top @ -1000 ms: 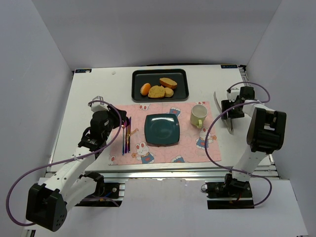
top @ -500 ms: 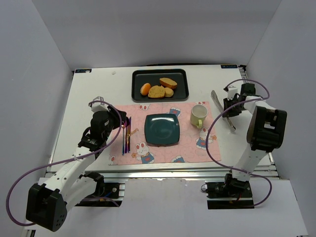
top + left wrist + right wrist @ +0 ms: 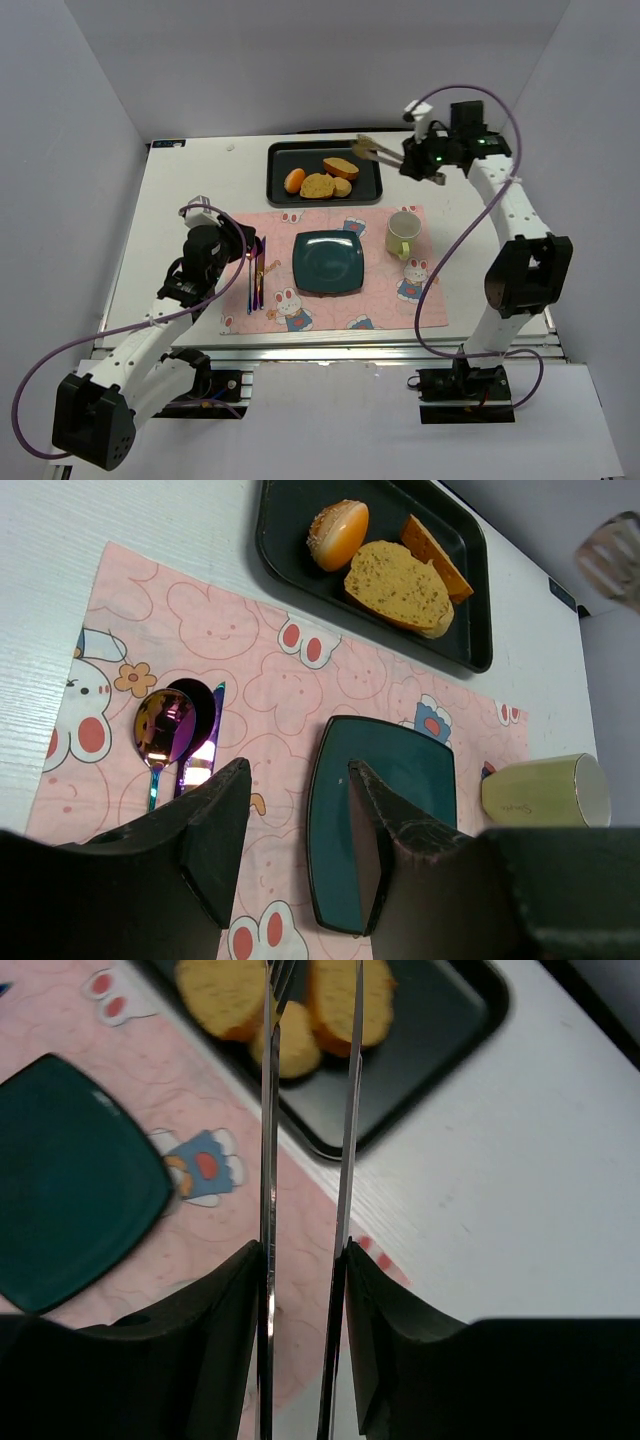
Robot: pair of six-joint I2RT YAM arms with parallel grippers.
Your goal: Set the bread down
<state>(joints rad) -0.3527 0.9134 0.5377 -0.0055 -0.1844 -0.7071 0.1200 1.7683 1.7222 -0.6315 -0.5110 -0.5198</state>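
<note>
Top external: both bread slices (image 3: 318,186) sat in the black tray (image 3: 273,178) at the far side. Right gripper (image 3: 412,160) was clamped on tongs (image 3: 372,150) over the tray's right edge — tips looked empty, though blurry. Left gripper (image 3: 298,790) hung over the placemat (image 3: 380,300), fingers apart.

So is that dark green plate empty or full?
Empty: the plate is bare; both bread slices lie in the black tray.

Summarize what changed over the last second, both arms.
The right gripper, holding the tongs, swung from the table's right side beside the mug up and left; the tips now hang over the tray near the bread. Tongs grabbed, nothing released. The left gripper, bread, plate and cutlery are unchanged.
</note>
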